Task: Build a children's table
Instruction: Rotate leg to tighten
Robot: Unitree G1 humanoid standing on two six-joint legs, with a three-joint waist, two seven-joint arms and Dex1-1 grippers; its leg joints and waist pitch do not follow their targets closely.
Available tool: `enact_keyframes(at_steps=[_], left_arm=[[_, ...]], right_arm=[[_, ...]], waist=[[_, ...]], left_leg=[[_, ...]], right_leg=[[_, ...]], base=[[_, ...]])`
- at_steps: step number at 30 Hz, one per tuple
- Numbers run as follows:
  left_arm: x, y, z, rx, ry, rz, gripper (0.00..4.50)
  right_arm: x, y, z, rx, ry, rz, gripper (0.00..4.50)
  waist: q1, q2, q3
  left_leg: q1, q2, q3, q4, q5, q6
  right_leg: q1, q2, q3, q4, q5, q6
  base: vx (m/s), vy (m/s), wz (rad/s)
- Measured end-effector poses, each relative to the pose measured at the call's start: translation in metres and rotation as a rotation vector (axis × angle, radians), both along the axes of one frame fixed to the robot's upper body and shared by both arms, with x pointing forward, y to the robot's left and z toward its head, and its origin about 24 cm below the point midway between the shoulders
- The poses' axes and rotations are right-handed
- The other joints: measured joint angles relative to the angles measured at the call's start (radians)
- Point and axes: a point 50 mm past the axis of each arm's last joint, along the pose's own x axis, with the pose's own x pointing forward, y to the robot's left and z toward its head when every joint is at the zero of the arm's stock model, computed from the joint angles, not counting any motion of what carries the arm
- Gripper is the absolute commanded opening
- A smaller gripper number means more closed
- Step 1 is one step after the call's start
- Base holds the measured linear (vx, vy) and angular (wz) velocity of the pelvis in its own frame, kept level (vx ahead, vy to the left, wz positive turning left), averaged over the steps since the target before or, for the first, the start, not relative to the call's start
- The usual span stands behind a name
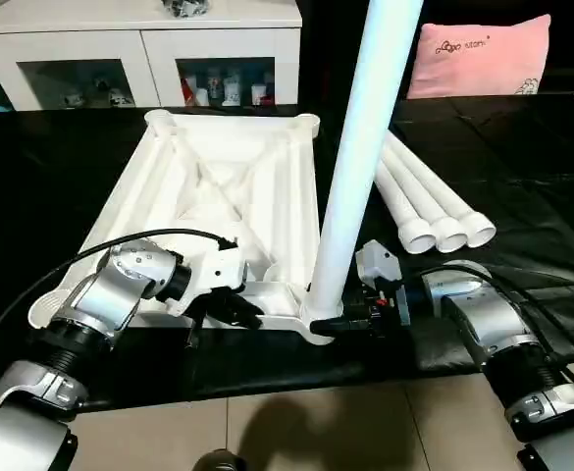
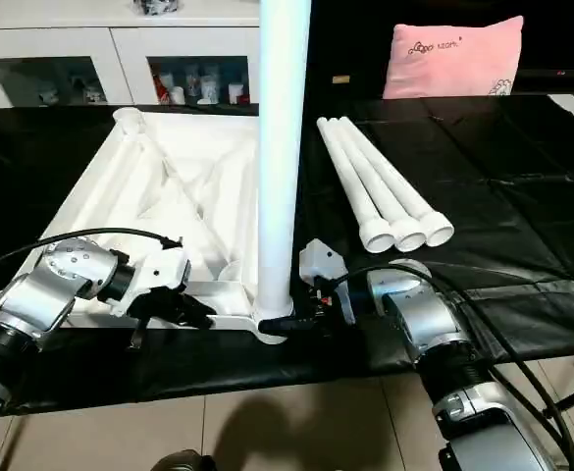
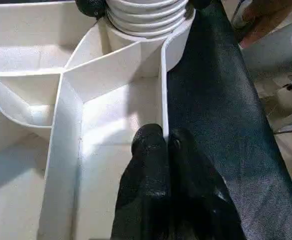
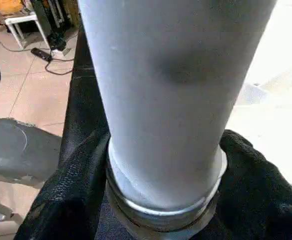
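Lying upside down on the black-covered table (image 1: 522, 167), the white tabletop (image 1: 218, 186) shows its ribbed underside; one white leg (image 1: 360, 147) stands upright in the near corner socket (image 1: 318, 322); the right gripper (image 1: 355, 322) has its black fingers (image 4: 61, 200) on either side of that leg's base, touching it; the left gripper (image 1: 230, 310) is clamped together on the tabletop's near rim (image 3: 161, 100); three spare legs (image 1: 429, 201) lie side by side just beside the tabletop; a white cabinet (image 1: 139, 44) and a pink pillow (image 1: 478, 54) sit behind
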Motion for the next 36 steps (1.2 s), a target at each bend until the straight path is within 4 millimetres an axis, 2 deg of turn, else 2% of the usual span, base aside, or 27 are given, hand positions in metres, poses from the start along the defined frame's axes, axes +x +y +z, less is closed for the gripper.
enact_keyframes(at_steps=[8,10,13,16,18,23,26,27,28,30,36], left_arm=[[0.001,0.0,-0.002,0.0,0.016,0.029,0.0],[0.003,-0.001,-0.002,-0.006,0.01,0.074,0.0],[0.012,0.003,-0.002,0.001,-0.036,0.263,0.0],[0.018,-0.009,-0.004,-0.029,-0.05,0.418,0.0],[0.019,-0.017,-0.006,-0.057,-0.051,0.506,0.0],[0.022,-0.026,-0.007,-0.087,-0.067,0.651,0.0],[0.022,-0.03,-0.007,-0.09,-0.07,0.683,0.0],[0.021,-0.031,-0.008,-0.09,-0.069,0.686,0.0],[0.021,-0.031,-0.008,-0.091,-0.07,0.689,0.0],[0.022,-0.033,-0.008,-0.094,-0.075,0.695,0.0],[0.022,-0.034,-0.008,-0.092,-0.085,0.698,0.0]], right_arm=[[-0.002,0.0,-0.004,0.022,0.031,-0.037,2.77],[0.001,0.005,-0.006,0.037,0.026,-0.088,2.77],[0.015,0.023,-0.012,0.07,0.014,-0.312,2.76],[0.03,0.031,-0.013,0.081,0.001,-0.533,2.76],[0.038,0.038,-0.013,0.081,-0.004,-0.649,2.76],[0.048,0.053,-0.011,0.069,-0.025,-0.81,2.76],[0.049,0.055,-0.012,0.072,-0.025,-0.849,2.76],[0.05,0.055,-0.011,0.079,-0.02,-0.855,3.32],[0.05,0.054,-0.011,0.083,-0.016,-0.859,3.46],[0.05,0.053,-0.013,0.082,-0.01,-0.861,3.47],[0.048,0.049,-0.014,0.097,-0.012,-0.834,4.13]], waist=[[0.0,0.0,0.0],[-0.003,0.0,0.0],[-0.03,0.0,0.0],[-0.055,0.0,0.0],[-0.062,0.0,0.0],[-0.054,0.0,0.0],[-0.053,0.0,0.0],[-0.054,0.0,0.0],[-0.054,0.0,0.0],[-0.054,0.0,0.0],[-0.054,0.0,0.0]], left_leg=[[0.0,0.0,0.0,0.0,0.0,0.0],[0.001,0.0,0.0,0.001,0.0,0.0],[0.004,0.001,0.0,0.002,0.001,-0.002],[0.004,0.0,0.0,0.002,0.001,-0.002],[0.004,0.0,0.0,0.001,0.001,-0.002],[0.003,0.0,-0.001,-0.003,0.001,-0.002],[0.003,-0.001,-0.001,-0.003,0.001,-0.002],[0.002,-0.001,-0.001,-0.002,0.001,-0.002],[0.002,-0.001,-0.001,-0.002,0.001,-0.002],[0.002,-0.001,-0.001,-0.002,0.001,-0.002],[0.002,-0.001,-0.001,-0.003,0.001,-0.001]], right_leg=[[0.0,0.0,0.0,0.001,0.0,0.0],[0.0,0.0,0.001,0.002,0.0,0.0],[0.0,0.001,0.001,0.005,0.001,-0.002],[0.0,0.0,0.001,0.003,0.002,-0.002],[-0.001,0.001,0.001,0.003,0.002,-0.003],[-0.001,0.001,-0.001,0.001,0.001,-0.001],[-0.001,0.0,0.0,-0.001,0.001,-0.001],[-0.001,0.0,0.0,-0.001,0.001,-0.001],[0.0,0.0,0.001,-0.001,0.001,-0.001],[0.0,0.0,0.0,-0.002,0.001,-0.001],[-0.001,0.0,0.0,-0.002,0.001,-0.001]], base=[[0.0,0.0,0.0],[0.0,0.0,0.0],[0.0,0.0,0.0],[0.0,0.0,0.0],[0.0,0.0,0.0],[0.0,0.0,0.0],[0.0,0.0,0.0],[0.0,0.0,0.0],[0.0,0.0,0.0],[0.0,0.0,0.0],[0.0,0.0,0.0]])
